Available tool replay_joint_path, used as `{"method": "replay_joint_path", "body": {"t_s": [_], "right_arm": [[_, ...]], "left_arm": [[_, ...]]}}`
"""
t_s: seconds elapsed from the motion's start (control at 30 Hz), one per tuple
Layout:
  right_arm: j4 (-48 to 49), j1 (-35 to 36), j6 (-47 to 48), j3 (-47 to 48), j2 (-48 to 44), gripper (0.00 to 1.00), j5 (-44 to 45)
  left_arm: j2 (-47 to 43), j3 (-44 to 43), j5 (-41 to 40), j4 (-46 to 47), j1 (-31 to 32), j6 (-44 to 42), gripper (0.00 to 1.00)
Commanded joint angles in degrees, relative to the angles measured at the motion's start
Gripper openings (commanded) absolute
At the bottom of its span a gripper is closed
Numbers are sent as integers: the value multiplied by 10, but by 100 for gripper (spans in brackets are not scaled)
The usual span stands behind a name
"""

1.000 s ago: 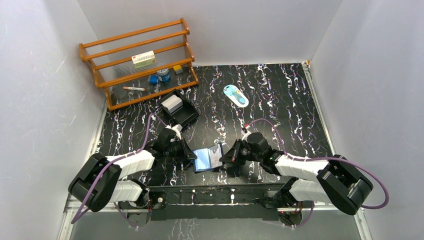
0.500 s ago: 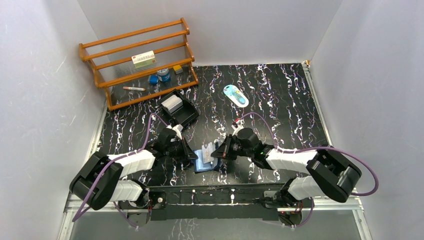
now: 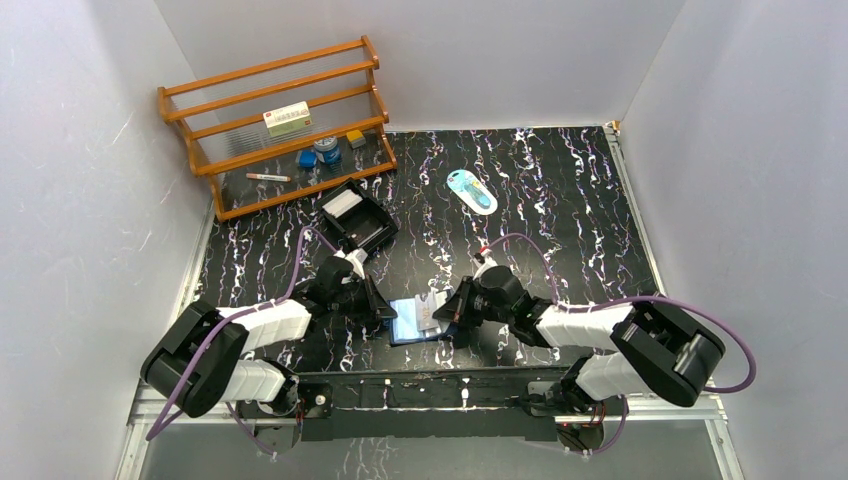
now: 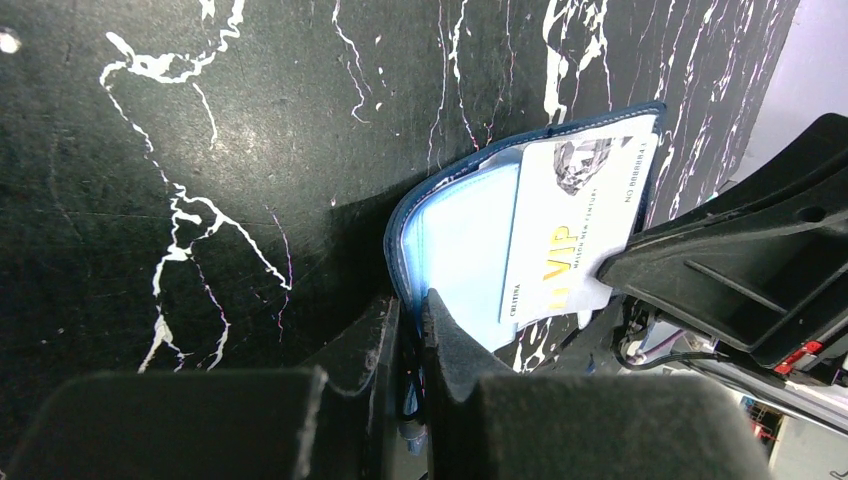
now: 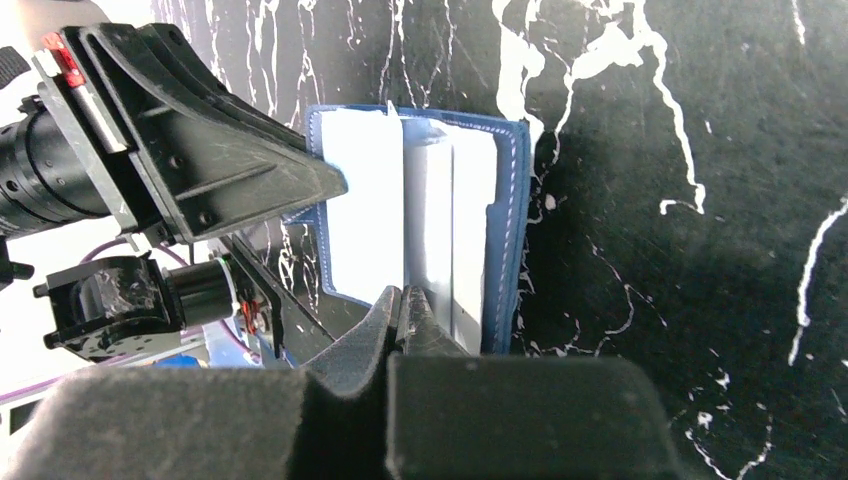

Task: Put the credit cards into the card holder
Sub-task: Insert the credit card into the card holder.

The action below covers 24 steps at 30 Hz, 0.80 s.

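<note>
- Near the worktop's front edge, the left fingers pinch the left rim of the open card holder.
- Between both arms, the holder lies flat, pockets up.
- At its right, the right fingers clamp one credit card, which rests over the holder's pockets.

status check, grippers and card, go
Left gripper shut on card holder edge. Right gripper shut on credit card, card across open holder, end sticking out. Nothing else in the way.
</note>
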<state>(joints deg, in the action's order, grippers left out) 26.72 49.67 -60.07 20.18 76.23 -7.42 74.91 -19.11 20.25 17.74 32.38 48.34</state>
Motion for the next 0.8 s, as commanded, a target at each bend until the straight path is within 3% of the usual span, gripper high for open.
{"method": "replay_joint_path", "body": {"t_s": [0.0, 0.3, 0.77], "right_arm": [[39, -2, 4, -31, -16, 0, 10], [57, -14, 6, -54, -47, 0, 7], [166, -19, -22, -73, 19, 0, -37]], "left_arm": [[10, 19, -21, -44, 2, -25, 0], [9, 22, -25, -48, 1, -26, 0], [8, 26, -25, -49, 1, -26, 0]]}}
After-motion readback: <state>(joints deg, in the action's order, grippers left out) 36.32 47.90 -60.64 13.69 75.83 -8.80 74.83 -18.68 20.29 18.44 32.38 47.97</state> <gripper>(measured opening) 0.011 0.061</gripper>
